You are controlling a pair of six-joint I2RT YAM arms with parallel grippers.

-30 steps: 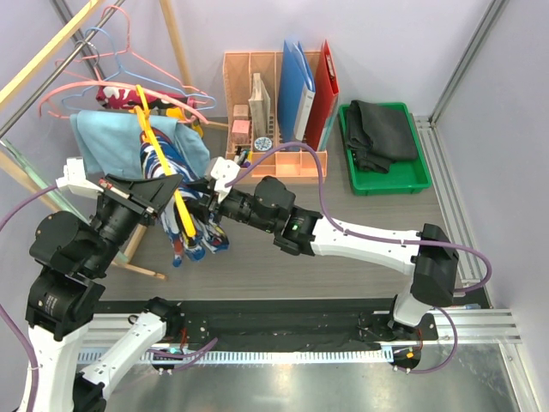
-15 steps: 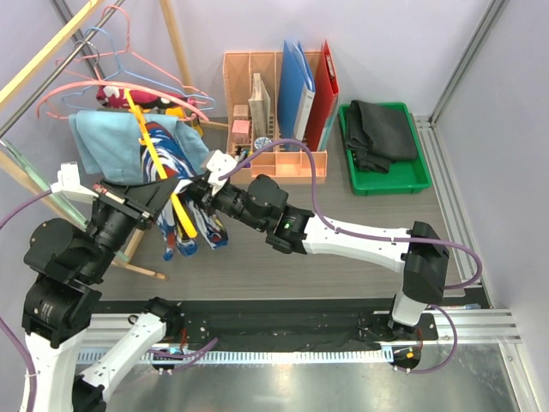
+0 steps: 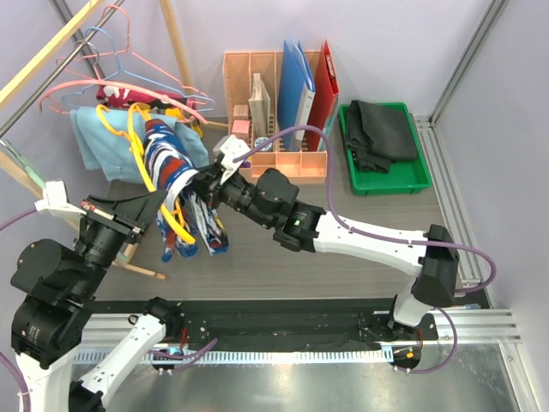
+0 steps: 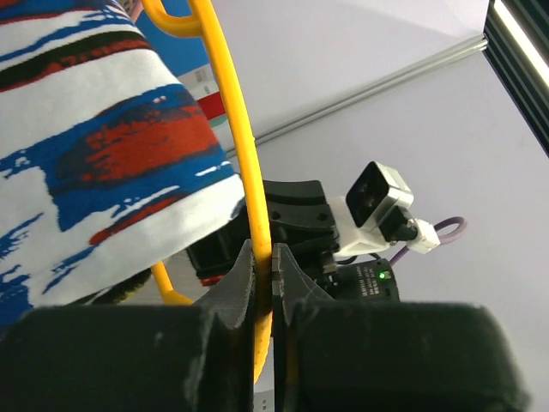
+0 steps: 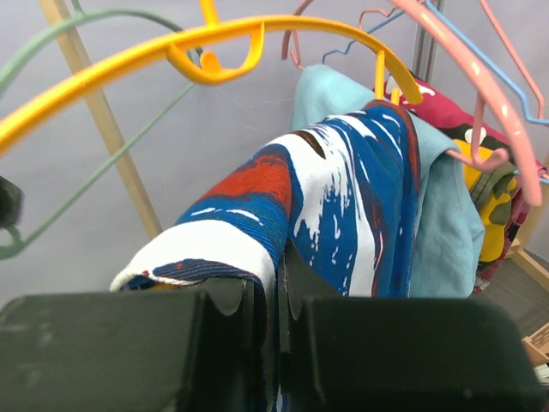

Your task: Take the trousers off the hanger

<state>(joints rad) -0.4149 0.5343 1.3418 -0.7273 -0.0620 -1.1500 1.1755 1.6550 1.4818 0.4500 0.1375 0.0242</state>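
The navy-white-red print trousers [image 3: 176,172] hang over a yellow hanger [image 3: 135,146] at the left of the top view. My left gripper [image 3: 165,206] is shut on the yellow hanger's bar [image 4: 249,206]. My right gripper [image 3: 203,182] is shut on a fold of the print trousers [image 5: 283,215]. Light blue trousers [image 3: 94,137] hang behind on the rack, also in the right wrist view [image 5: 442,215]. Pink and yellow camouflage garments [image 3: 163,105] hang further back. Black trousers [image 3: 377,133] lie in the green tray [image 3: 416,182].
A wooden rack post [image 3: 176,43] and pink hangers [image 3: 77,86] stand at the back left. An orange desk organiser [image 3: 274,163] with blue and red folders [image 3: 310,81] stands behind the right arm.
The yellow hanger has swung from a straight diagonal to a curved, tilted pose. The print trousers have bunched up along it and risen. My left arm has pulled down and leftward.
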